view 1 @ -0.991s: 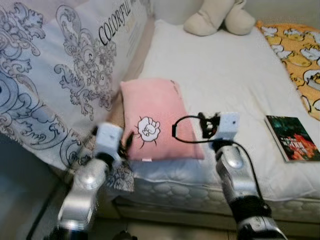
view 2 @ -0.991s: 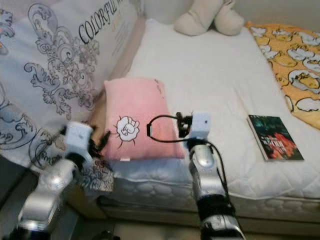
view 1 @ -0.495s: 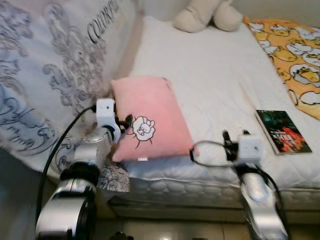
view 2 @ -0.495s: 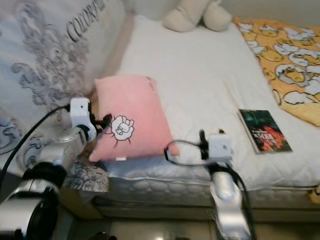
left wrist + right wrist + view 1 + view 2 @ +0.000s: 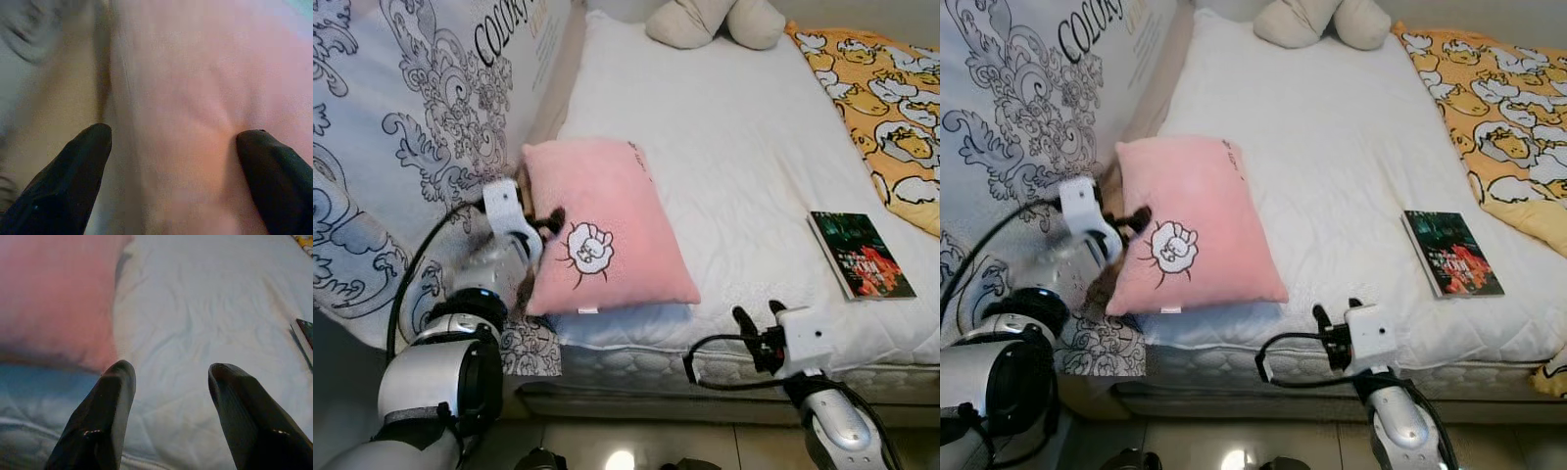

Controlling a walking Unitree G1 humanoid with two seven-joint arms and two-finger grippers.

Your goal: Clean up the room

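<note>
Before me is a bed (image 5: 724,147) with a white, slightly creased sheet. On my left a big white quilt (image 5: 411,127) printed with dark grey scrollwork and black lettering is heaped along the bed's edge and hangs over its near corner. At the far end lies a beige plush toy (image 5: 715,20). A yellow blanket (image 5: 891,108) with a duck pattern covers the right side. Below the mattress edge shows glossy pale floor (image 5: 656,450).
</note>
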